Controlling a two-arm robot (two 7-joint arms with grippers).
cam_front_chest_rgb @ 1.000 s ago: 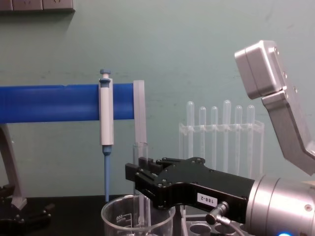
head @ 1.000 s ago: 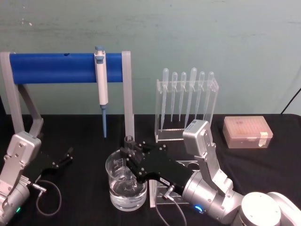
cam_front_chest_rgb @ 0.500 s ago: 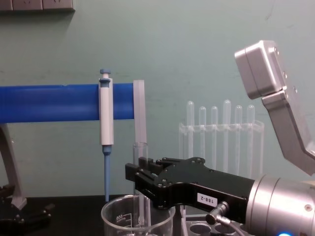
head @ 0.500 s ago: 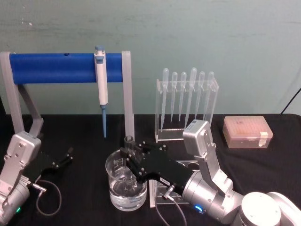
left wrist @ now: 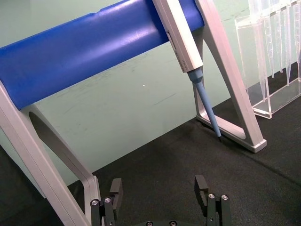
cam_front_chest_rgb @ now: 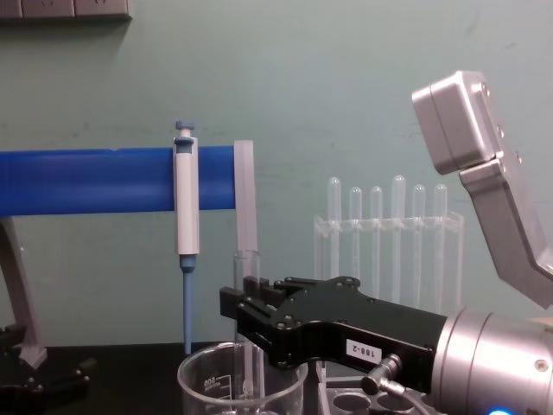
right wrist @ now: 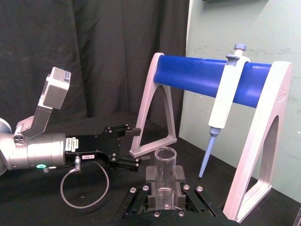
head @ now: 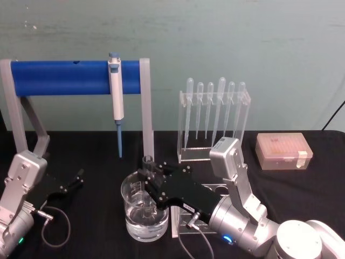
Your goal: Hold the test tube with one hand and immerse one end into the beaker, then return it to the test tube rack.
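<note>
Black-clothed table (head: 97, 156) here, and sitting on it: the beaker (head: 144, 221) up front with some water in it, a low clear rack (head: 214, 189) just beside it, the blue-barred stand (head: 59, 85) back left, a clear pipette rack (head: 214, 116) behind centre, and a peach lidded box (head: 283, 151) off right.

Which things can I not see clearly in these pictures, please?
Lower end of the test tube: the chest view's bottom edge cuts the beaker; in the head view the right gripper overlaps it.
Scale marks on the beaker: too small to read.
The rack: cut by that same edge.
</note>
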